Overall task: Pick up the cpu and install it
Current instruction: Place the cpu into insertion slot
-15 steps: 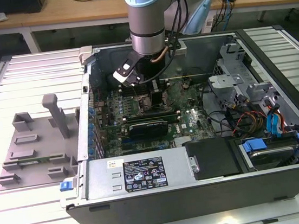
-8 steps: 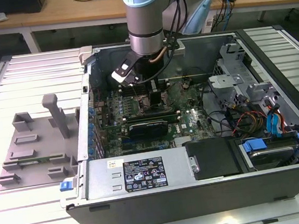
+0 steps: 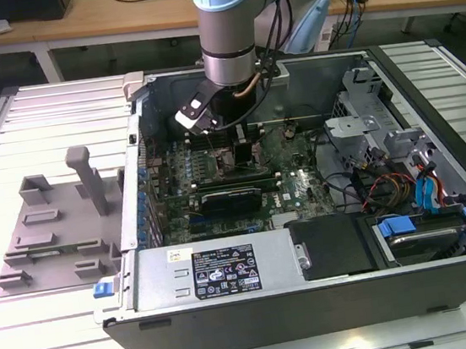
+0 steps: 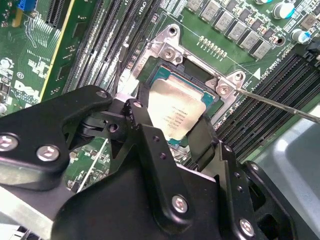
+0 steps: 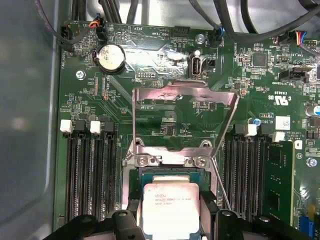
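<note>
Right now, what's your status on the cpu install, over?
Gripper low, jaws shut on the cpu. Cpu at the open socket, seating unconfirmed. Load plate stands open, clear of the cpu.

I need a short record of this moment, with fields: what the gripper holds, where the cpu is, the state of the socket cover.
gripper: shut on two opposite edges of the cpu
cpu: at the socket, metal top up; whether seated, cannot tell
retention plate: swung open beside the socket
location: inside the open computer case
</note>
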`<state>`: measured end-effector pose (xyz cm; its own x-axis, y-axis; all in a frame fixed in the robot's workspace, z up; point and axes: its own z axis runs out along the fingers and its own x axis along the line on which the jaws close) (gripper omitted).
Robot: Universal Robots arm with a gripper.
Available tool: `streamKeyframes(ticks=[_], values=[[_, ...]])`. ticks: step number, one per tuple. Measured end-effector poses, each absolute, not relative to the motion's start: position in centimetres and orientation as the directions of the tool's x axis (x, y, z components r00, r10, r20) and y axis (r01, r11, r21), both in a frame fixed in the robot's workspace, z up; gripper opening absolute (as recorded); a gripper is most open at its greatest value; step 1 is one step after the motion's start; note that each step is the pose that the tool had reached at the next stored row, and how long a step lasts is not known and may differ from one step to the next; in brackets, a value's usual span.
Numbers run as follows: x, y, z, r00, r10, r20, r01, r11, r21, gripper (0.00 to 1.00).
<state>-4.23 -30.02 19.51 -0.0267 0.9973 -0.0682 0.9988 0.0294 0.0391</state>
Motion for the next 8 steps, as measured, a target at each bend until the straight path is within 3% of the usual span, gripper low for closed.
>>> streamKeyframes(ticks=[2, 8], values=[[-4.22, -30.0, 19.47, -0.027, 0.997, -0.067, 0.999, 0.029, 0.04, 0.62], [-4.23, -30.02, 20.02, -0.025, 0.997, -0.068, 0.999, 0.027, 0.039, 0.62]])
